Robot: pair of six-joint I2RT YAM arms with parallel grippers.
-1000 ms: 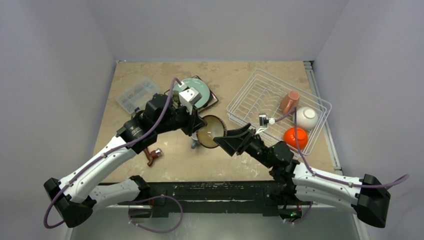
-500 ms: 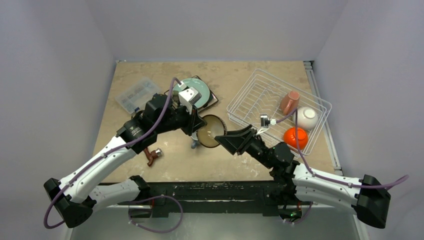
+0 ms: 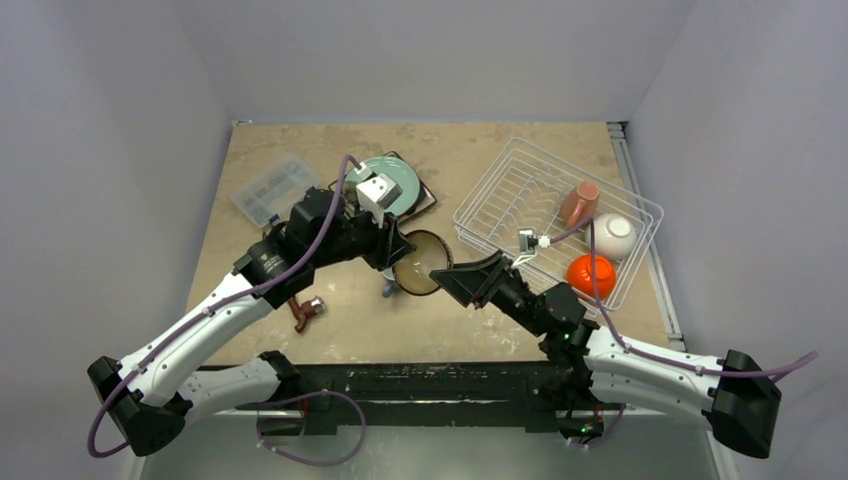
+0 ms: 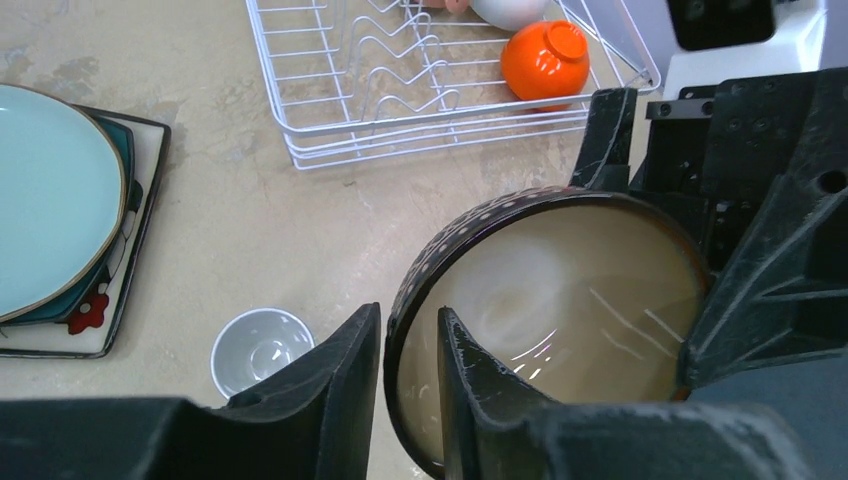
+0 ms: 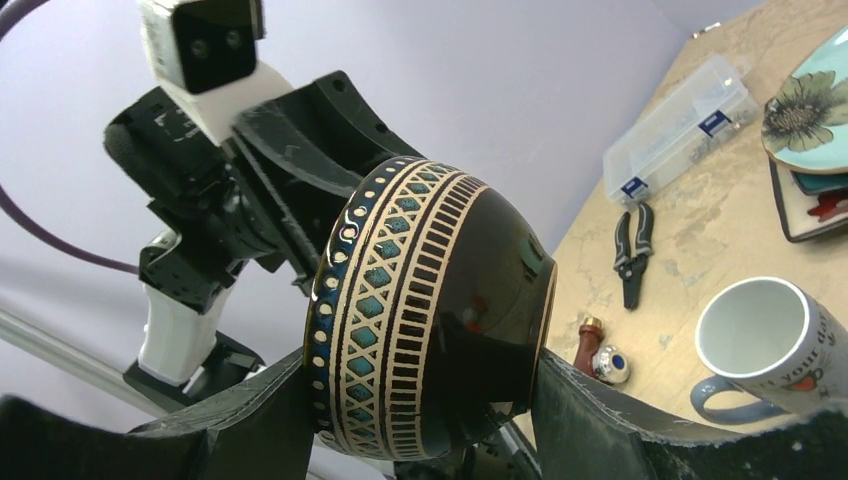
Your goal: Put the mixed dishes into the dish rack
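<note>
Midair between the arms, the dark brown ceramic bowl (image 5: pixel 430 300) is clamped by the right gripper (image 5: pixel 425 400); the left gripper (image 4: pixel 408 318) straddles its rim, pinching or slack unclear. A weak hold mid-handover could drop it by the pale blue mug (image 4: pixel 250 350). Three bowls: white bowl (image 3: pixel 612 235) and orange bowl (image 3: pixel 590 272) lie in the white wire dish rack (image 3: pixel 500 190) with the pink mug (image 3: pixel 579 203). Two mugs, three plates: round teal plate (image 4: pixel 50 200) atop square dark teal plate atop square flowered plate (image 4: pixel 125 260).

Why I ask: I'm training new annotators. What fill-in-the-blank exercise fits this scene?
The ____ bowl lies in the dish rack beside the white bowl.
The round teal plate rests on a ____ plate.
The right gripper has its jaws around the dark brown ____.
Missing words: orange, square, bowl.
</note>
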